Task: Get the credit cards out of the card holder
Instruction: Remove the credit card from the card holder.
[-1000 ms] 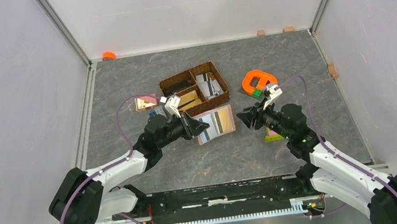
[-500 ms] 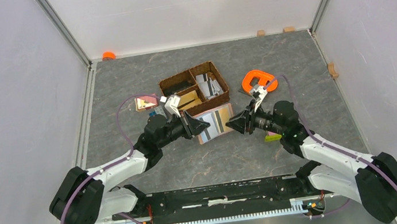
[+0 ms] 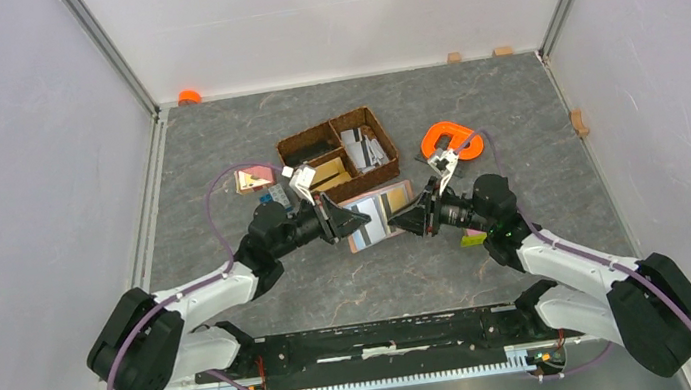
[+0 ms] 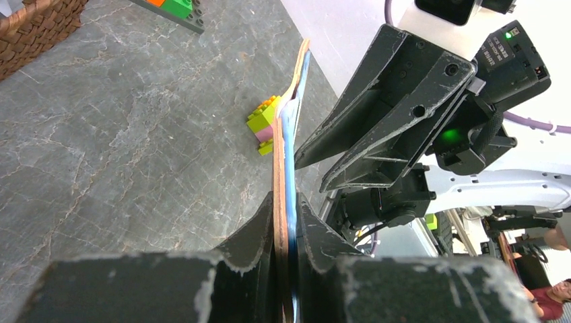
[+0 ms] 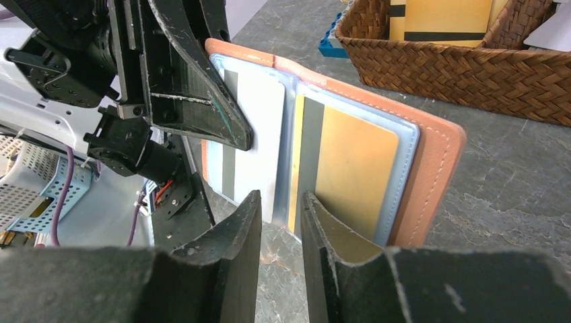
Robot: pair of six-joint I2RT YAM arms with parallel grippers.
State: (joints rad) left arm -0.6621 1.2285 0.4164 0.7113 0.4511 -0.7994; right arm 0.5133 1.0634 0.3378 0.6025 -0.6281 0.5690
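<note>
Leather card holder (image 5: 439, 156), clamped flat by the left gripper (image 4: 286, 210) just near-side of the woven basket (image 5: 471, 75), wants the narrowly parted, empty right gripper (image 5: 279, 197) straddling one credit card (image 5: 353, 168) edge, then pinching and pulling straight.

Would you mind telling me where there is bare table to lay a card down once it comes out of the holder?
Bare table lies between the card holder and the arms' base rail; also the far strip behind the basket, and right of the orange clamp. Crowded: between basket, holder and clamp.
</note>
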